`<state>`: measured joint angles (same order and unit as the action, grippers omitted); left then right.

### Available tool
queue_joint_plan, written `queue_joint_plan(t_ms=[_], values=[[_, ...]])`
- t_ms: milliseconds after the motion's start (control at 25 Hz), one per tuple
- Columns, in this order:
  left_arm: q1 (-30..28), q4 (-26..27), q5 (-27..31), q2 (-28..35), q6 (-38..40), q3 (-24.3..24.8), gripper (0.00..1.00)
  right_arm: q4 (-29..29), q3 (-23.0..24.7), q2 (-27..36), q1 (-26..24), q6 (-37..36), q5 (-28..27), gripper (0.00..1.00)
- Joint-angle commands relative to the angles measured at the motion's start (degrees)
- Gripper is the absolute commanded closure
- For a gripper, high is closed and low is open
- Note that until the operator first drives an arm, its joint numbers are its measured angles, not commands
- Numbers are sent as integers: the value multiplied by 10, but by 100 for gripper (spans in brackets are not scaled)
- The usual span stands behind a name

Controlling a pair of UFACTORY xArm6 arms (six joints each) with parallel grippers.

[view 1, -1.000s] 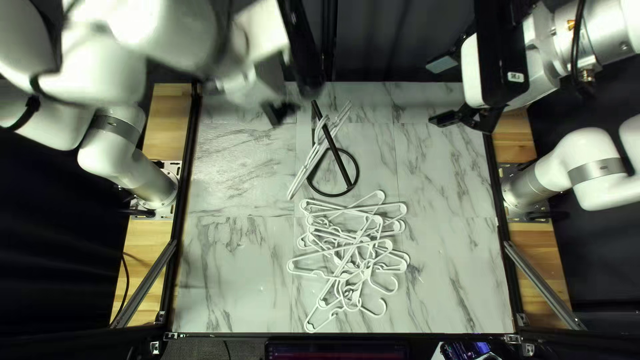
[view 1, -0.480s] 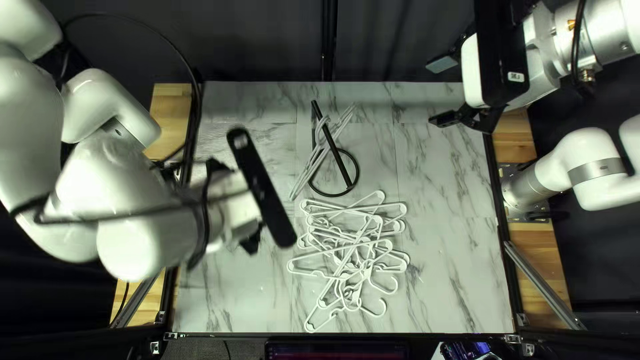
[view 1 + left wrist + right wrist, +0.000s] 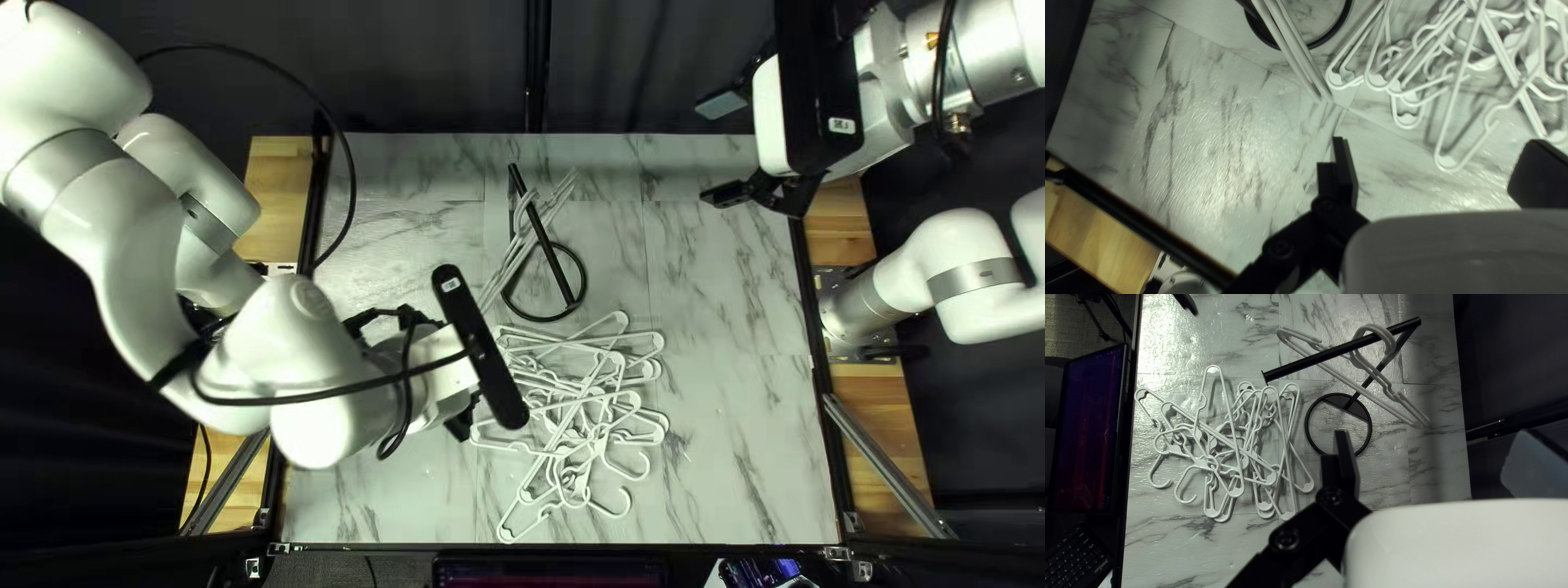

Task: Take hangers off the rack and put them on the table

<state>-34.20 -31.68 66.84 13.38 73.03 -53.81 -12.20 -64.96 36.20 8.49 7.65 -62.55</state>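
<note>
Bending out over the table [image 3: 751, 436], my left arm [image 3: 120, 218] poises its gripper [image 3: 464, 420], fingers wide apart and empty, near the piled hangers [image 3: 593, 390]; my right gripper [image 3: 713, 150] waits wide-open, empty. Other hangers [image 3: 515, 257] hang on the rack [image 3: 550, 256].

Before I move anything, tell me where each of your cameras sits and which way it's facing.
Top left view: above the table's near edge, slanting down toward the dark curtain; both arms show.
Left wrist view: on my left wrist, looking along its open gripper at the table and piled hangers.
Right wrist view: on my right wrist, looking along its open gripper at the rack and pile.
Both wrist views share the pile and the rack's ring base.
</note>
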Motion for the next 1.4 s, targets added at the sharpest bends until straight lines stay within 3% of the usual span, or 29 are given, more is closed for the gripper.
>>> queue_joint_plan(t_ms=[40,1400], values=[[29,-20,-46,-12,1,14,0,0,0,0,0,0,0,0],[80,-70,-144,34,27,115,0,0,0,0,0,0,0,0]])
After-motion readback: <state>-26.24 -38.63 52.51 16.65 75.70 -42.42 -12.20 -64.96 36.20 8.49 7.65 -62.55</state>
